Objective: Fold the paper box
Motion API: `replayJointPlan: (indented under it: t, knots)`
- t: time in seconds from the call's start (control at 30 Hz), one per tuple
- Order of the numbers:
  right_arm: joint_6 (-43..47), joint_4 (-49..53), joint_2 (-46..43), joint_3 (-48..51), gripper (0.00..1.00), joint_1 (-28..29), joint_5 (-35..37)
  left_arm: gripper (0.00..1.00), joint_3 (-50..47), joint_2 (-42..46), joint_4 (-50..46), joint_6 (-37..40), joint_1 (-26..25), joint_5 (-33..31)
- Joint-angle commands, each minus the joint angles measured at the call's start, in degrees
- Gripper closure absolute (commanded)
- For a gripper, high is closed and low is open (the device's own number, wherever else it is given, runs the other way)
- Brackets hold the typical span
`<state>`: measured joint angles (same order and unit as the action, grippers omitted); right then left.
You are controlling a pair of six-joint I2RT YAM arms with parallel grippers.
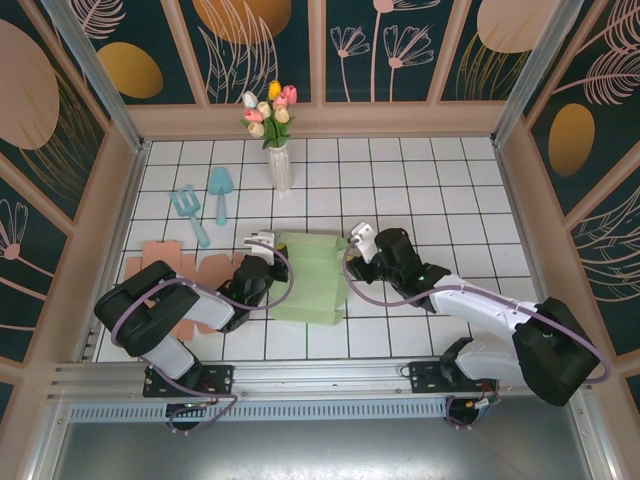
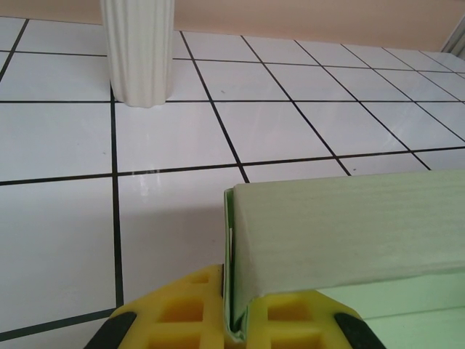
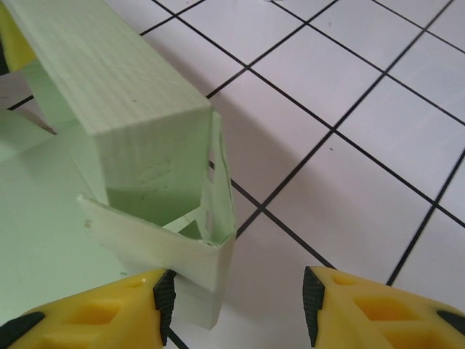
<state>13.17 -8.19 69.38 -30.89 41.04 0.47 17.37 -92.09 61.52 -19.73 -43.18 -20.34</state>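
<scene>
Pinching an edge of the green paper box [image 2: 349, 225] between closed fingers, the left pincer [image 2: 238, 323] holds it. The right pincer [image 3: 238, 294] stands half open, gripping nothing, a corner flap touching 1 finger. 1 long wall stands folded; end flaps look unfinished.

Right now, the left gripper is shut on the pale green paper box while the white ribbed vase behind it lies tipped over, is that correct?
Not quite: the white ribbed vase stands upright, as the top external view shows. The left gripper is indeed shut on the pale green paper box.
</scene>
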Motion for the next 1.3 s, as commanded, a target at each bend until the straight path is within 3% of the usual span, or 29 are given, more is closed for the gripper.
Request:
replayJointPlan:
  t: [0.0, 0.6, 0.93, 1.27]
  knots:
    - [-0.97, -3.83, 1.58, 0.35, 0.5, -0.02, -2.32, 1.0, 0.21, 1.39, 2.73, -0.59, -0.12, 1.49]
    - [-9.82, -11.88, 5.98, -1.85, 0.63, 4.69, -1.7, 1.0, 2.35, 1.1, -0.78, -4.99, -0.15, -0.09]
    - [-13.56, -17.4, 13.78, -5.98, 0.64, 10.25, 13.44, 1.0, 3.2, 0.75, -1.6, -7.12, -0.16, 1.69]
    - [-14.85, -24.95, 16.43, -5.04, 0.73, 11.41, 24.16, 1.0, 3.02, 1.12, -2.24, -8.19, -0.29, 3.74]
